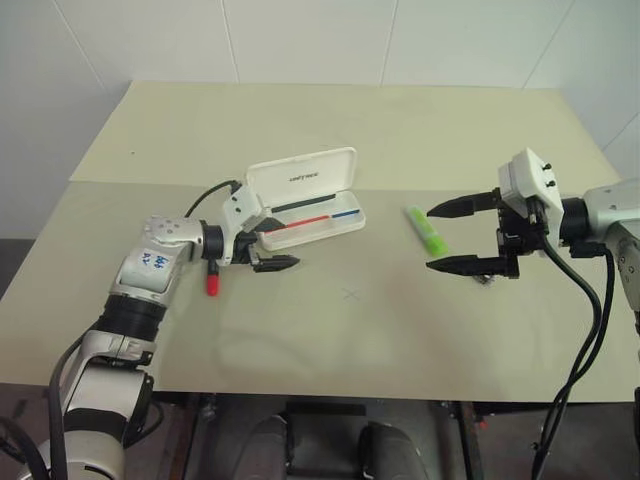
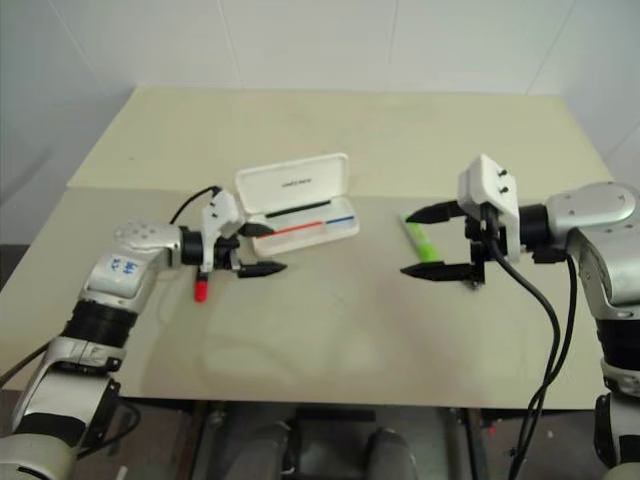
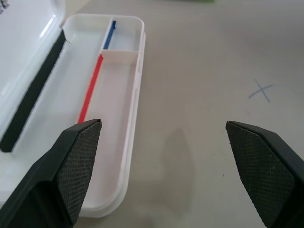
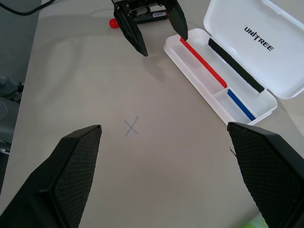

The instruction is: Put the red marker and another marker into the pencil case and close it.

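Evidently neither marker is in yet; the pencil case point(image 1: 310, 205) is lying open just left of the middle of the beige table point(image 1: 400, 130), its lid propped up; the left gripper point(image 1: 268, 245), fingers apart and empty, is hovering at its near-left end, with the red marker point(image 1: 213, 280) lying just left under the wrist; the right gripper point(image 1: 468, 236), also spread and empty, is waiting beside the green highlighter point(image 1: 425, 232). Next, the left one probably needs closing on the case's near edge; white walls are standing behind.

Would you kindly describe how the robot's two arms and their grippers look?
Both arms are silver-grey metal with black joint rings. The left arm bears a white sticker with blue handwriting. Each wrist carries a white boxy camera housing, and black cables loop from both. The left gripper and right gripper have two tapered black fingers with textured pads.
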Controlling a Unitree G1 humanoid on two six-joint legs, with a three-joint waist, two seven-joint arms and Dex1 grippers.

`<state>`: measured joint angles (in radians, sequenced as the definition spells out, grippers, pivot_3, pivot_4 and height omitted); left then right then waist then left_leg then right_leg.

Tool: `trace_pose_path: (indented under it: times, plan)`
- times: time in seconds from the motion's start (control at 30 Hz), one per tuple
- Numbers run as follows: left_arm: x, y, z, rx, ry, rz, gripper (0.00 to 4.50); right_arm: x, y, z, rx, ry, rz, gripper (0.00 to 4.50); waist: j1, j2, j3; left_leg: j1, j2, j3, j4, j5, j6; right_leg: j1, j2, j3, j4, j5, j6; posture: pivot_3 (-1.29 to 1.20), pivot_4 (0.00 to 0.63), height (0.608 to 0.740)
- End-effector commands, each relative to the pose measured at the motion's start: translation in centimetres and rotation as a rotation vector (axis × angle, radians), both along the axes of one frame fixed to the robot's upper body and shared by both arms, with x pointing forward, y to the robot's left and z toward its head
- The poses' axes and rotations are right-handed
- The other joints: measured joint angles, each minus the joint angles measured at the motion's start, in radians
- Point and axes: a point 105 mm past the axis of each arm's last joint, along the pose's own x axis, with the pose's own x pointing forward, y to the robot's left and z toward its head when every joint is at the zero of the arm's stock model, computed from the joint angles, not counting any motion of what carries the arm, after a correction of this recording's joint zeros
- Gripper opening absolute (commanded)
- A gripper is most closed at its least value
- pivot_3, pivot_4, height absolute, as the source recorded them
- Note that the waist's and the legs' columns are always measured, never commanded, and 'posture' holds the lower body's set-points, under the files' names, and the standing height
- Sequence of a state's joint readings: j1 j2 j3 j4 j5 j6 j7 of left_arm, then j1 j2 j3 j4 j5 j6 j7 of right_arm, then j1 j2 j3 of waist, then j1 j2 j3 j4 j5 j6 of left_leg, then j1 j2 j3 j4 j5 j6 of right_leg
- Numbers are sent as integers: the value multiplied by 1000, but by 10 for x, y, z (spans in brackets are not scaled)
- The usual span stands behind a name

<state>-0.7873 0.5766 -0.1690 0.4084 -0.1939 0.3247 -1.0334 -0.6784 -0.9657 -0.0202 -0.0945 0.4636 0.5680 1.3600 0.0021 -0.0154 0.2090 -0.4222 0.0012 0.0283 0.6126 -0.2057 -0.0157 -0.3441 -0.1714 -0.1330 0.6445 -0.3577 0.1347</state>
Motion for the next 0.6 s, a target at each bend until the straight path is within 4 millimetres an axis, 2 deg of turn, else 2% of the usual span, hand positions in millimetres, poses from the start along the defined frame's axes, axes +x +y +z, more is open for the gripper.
trace_pose_path:
  times: [0.03,0.13,0.3,0.57,0.6]
  plan:
    - [10,-2,3,25,-33,1,4480,-6,-2,17,11,-70,-6,4500,0,-1,1,0,0,0,0,0,0,0,0,0,0,0,0,0,150,740]
    - [18,-1,-1,38,-37,25,4480,-7,-2,17,12,-72,-8,4500,-1,-2,1,0,0,0,0,0,0,0,0,0,0,0,0,0,150,740]
    - [29,2,-8,68,-46,64,2941,-8,-3,18,8,-76,-17,4500,-1,-3,1,0,0,0,1,0,0,0,0,0,0,0,0,0,150,740]
    - [20,3,-6,34,-40,16,180,-7,-3,16,4,-75,-21,4500,-3,-3,1,0,0,0,1,0,1,0,0,0,0,0,0,0,150,740]
    - [17,3,-6,28,-37,4,19,-7,-3,16,3,-75,-19,4500,-3,-3,1,0,0,0,0,0,1,0,0,0,0,0,0,0,150,740]
